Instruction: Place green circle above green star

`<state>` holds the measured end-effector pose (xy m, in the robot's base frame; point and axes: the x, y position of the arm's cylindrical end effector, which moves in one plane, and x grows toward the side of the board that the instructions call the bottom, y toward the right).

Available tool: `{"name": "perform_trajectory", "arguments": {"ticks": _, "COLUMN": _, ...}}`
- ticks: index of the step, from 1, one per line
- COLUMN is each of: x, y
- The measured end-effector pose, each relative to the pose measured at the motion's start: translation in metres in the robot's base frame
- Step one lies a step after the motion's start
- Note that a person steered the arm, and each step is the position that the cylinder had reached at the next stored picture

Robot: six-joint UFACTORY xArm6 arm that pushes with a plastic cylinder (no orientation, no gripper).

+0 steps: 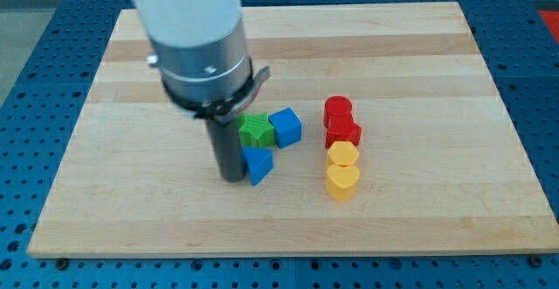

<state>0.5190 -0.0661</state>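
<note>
A green star (257, 134) lies near the board's middle. A further strip of green (251, 119) shows just above it, against the rod; its shape cannot be made out, so I cannot tell whether it is the green circle. My dark rod comes down at the star's left, and my tip (232, 178) rests on the board below and left of the star. The tip touches or nearly touches the left side of a blue triangle (258, 165).
A blue cube (286, 127) sits against the star's right side. To the view's right two red blocks (338, 110) (343, 134) stand in a column with a yellow hexagon (343, 154) and a yellow heart (342, 183). The wooden board (419, 53) lies on a blue perforated table.
</note>
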Motion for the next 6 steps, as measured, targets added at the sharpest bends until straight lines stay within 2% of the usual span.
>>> {"name": "perform_trajectory", "arguments": {"ticks": 1, "x": -0.022, "y": 0.011}}
{"name": "perform_trajectory", "arguments": {"ticks": 3, "x": -0.024, "y": -0.039}}
{"name": "perform_trajectory", "arguments": {"ticks": 5, "x": -0.078, "y": -0.046}}
{"name": "perform_trajectory", "arguments": {"ticks": 6, "x": -0.078, "y": -0.046}}
